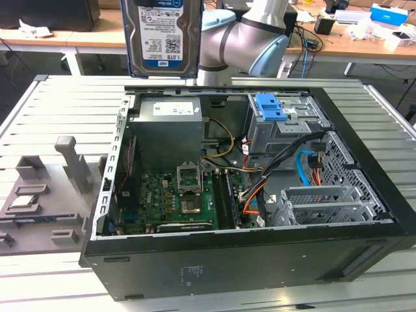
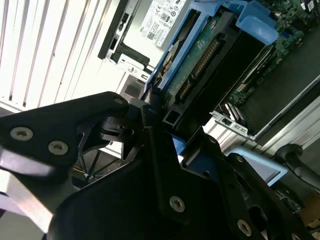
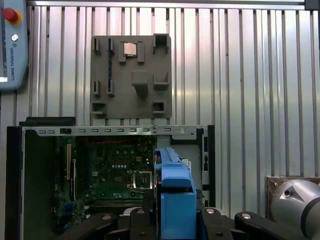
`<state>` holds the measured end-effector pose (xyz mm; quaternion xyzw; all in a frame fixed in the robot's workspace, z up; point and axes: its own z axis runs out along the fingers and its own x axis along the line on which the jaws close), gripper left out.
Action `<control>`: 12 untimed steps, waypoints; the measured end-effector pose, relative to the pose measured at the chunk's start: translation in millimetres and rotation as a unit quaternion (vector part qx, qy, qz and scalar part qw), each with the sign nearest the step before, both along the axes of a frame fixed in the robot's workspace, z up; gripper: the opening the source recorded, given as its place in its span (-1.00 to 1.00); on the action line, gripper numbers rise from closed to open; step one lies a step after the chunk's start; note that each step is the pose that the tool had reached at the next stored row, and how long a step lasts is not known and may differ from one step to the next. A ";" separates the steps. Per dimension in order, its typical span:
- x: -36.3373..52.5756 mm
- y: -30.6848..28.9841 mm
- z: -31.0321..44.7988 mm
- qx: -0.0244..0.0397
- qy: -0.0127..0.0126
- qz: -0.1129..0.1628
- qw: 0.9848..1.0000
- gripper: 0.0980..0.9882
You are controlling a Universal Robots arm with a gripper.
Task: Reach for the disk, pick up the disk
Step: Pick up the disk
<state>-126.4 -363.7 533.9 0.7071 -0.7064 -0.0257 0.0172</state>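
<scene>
one disk [image 1: 162, 36] is gripped edge-on by the single clenched pincer [image 3: 172, 214], high above one open computer case [image 1: 227, 266] on the slatted bench [image 1: 65, 104].

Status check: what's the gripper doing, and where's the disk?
Gripper shut on the disk, fingers either side of a blue rail. Disk aloft above the open computer case, label showing. Nothing else touching it.

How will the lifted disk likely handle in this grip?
The disk looks like a rigid metal slab: probably stiff and heavy for its size. The fingers bear on its smooth blue plastic rails, so it might slip. Held above the open case, a drop would likely damage it.
</scene>
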 end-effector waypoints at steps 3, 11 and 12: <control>14.1 0.0 0.0 0.000 0.001 0.000 1.000 -0.40; 41.7 0.0 0.0 0.000 0.002 0.000 1.000 -0.40; 48.9 0.0 0.0 0.000 0.003 0.000 1.000 -0.40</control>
